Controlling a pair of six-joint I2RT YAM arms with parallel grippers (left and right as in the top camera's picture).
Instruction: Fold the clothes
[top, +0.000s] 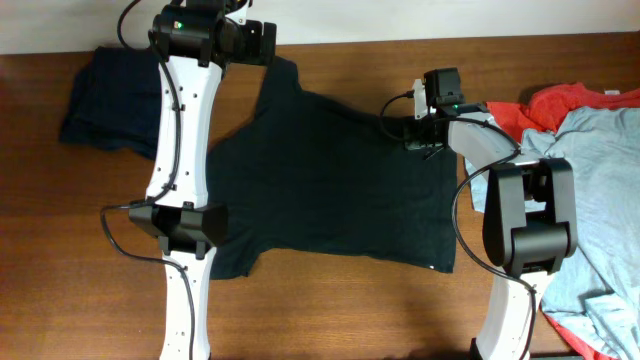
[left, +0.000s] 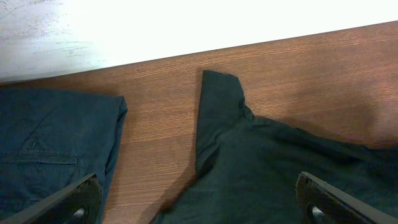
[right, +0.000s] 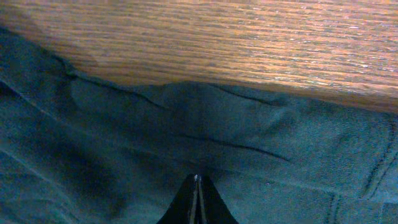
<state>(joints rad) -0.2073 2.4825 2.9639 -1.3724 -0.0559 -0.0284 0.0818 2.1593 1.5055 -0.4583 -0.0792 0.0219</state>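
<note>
The black shirt (top: 340, 180) lies flat in the middle of the table (top: 330, 310). Its long axis runs left to right in the overhead view. The hem is the straight edge on the right, with a small white label (top: 432, 267) at its lower corner. The neck end points left and is hidden under the left arm. One sleeve points to the far edge of the table, the other to the near edge.

The left gripper (top: 262, 45) hangs over the far sleeve with its jaws spread wide and nothing between them. In its wrist view the two fingers sit in the bottom corners, and the sleeve of the black shirt (left: 217, 112) stands up between them, clear of both.

The right gripper (top: 415, 138) is at the shirt's far side edge, toward the hem end. Its jaws are closed tight (the wrist view shows them as one dark wedge (right: 196, 202)). The tips are down on the black shirt (right: 124, 137) just inside the edge, and creases run toward them. I cannot tell whether any cloth is nipped between them.

A navy shirt (top: 100, 95) lies folded at the far left, just beside the sleeve but apart from it. A red shirt (top: 555, 100) and a blue shirt (top: 600, 190) are heaped at the right edge, the blue one over the red.
</note>
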